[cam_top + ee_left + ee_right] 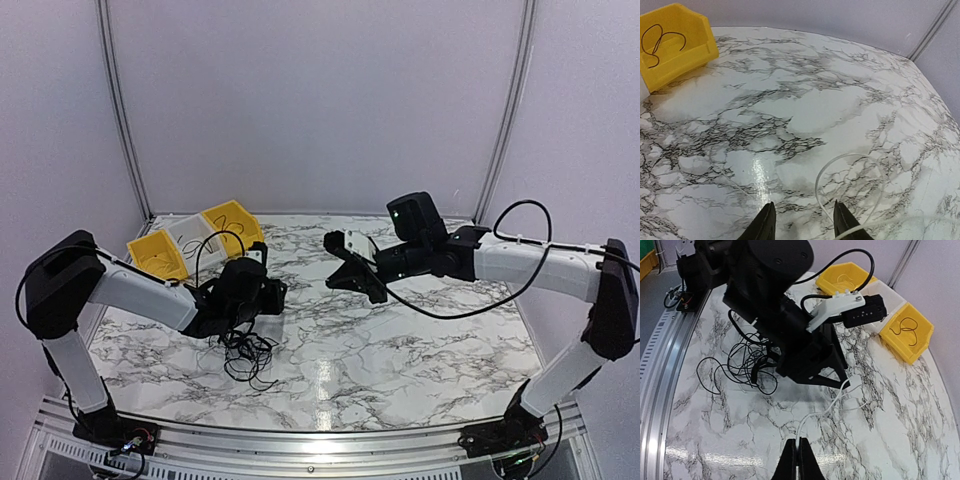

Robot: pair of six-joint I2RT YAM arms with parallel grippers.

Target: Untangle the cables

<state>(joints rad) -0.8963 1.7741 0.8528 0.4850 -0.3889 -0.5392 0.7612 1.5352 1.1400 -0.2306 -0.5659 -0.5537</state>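
Note:
A tangle of thin black cables (248,350) lies on the marble table just below my left gripper (274,296); it also shows in the right wrist view (742,365). My right gripper (798,442) is shut on a thin white cable (827,407) that runs across the table to my left gripper (842,376). In the left wrist view the left gripper (805,225) is open, and the white cable (840,162) makes a loop ahead and crosses the right finger (846,225). My right gripper (340,275) hovers mid-table, right of the left one.
Three bins stand at the back left: yellow (158,255), white (195,235), yellow (235,222). The right yellow bin holds a loose black cable (657,40), the left one a pale cable. A metal rail (300,440) runs along the near edge.

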